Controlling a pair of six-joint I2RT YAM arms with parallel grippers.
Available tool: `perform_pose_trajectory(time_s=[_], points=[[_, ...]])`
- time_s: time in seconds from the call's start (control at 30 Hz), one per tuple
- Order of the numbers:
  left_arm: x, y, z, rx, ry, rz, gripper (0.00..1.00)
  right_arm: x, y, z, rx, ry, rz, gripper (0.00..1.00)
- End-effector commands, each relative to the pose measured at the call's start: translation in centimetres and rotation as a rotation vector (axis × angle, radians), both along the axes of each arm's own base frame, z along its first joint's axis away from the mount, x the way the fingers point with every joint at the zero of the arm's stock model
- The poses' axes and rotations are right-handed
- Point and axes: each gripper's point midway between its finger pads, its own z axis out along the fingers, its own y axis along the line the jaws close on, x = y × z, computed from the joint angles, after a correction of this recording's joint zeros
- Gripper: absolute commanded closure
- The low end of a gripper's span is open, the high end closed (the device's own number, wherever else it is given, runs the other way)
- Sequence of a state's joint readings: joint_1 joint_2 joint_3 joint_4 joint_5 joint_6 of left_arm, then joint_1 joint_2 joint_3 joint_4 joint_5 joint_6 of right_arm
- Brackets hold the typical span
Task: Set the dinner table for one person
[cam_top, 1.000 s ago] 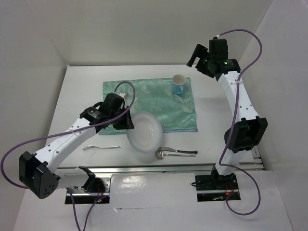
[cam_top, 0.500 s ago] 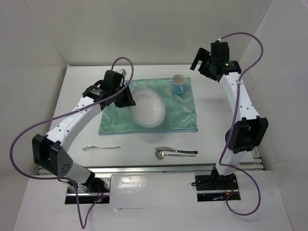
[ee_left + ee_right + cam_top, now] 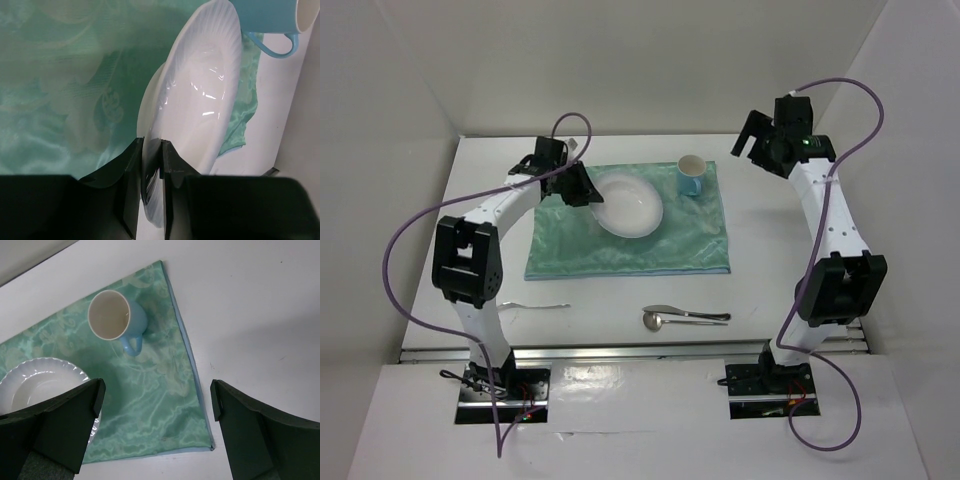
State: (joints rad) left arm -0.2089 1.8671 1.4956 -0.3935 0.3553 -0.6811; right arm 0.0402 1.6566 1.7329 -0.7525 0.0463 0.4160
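Note:
The white dinner table (image 3: 780,290) carries a teal-green patterned mat (image 3: 660,245). My left gripper (image 3: 588,192) is shut on the rim of a white scalloped plate (image 3: 628,203) and holds it tilted over the mat's far middle; in the left wrist view the jaws pinch the plate (image 3: 200,105) at its near edge. A blue cup (image 3: 691,176) stands upright on the mat's far right corner, just right of the plate. My right gripper (image 3: 752,135) is open and empty, raised beyond the cup; its wrist view shows the cup (image 3: 114,319), plate (image 3: 40,385) and mat (image 3: 155,405) below.
A fork (image 3: 530,306) lies on the table in front of the mat at the left. A spoon (image 3: 656,320) and a knife (image 3: 695,313) lie together in front of the mat at the right. The metal rail (image 3: 640,350) runs along the near edge.
My left gripper has carried the plate from above the mat's near edge back over the mat's far middle. The right gripper has shifted slightly right.

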Motion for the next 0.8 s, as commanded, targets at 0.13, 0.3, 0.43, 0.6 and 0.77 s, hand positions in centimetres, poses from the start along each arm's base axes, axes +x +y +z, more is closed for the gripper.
perform_pose_trajectory(time_s=[0.13,0.3,0.43,0.6,0.77], points=[[3.9,-3.5,2.8,-0.188,-0.169,-0.133,1.00,-1.7,-0.5,-0.7,-0.031,0.019,0.007,0.00],[4.1,-3.5,0.0,-0.181,-0.120,-0.116,1.00,-2.2,-0.9,-1.8,-0.054,0.047,-0.004,0.00],[3.6,-3.1,-2.9,-0.148,-0.026,-0.102,0.92,-2.5,-0.9,-1.8,-0.054,0.047,-0.004,0.00],[3.7,-1.8,-4.8,-0.052,0.023,-0.068,0.32,-3.0,-0.6,-1.9,-0.046,0.053,0.020,0.00],[2.9,-0.3,-3.4,0.066,0.016,-0.062,0.12,-4.9,0.0,-1.9,-0.044,0.058,0.080,0.00]])
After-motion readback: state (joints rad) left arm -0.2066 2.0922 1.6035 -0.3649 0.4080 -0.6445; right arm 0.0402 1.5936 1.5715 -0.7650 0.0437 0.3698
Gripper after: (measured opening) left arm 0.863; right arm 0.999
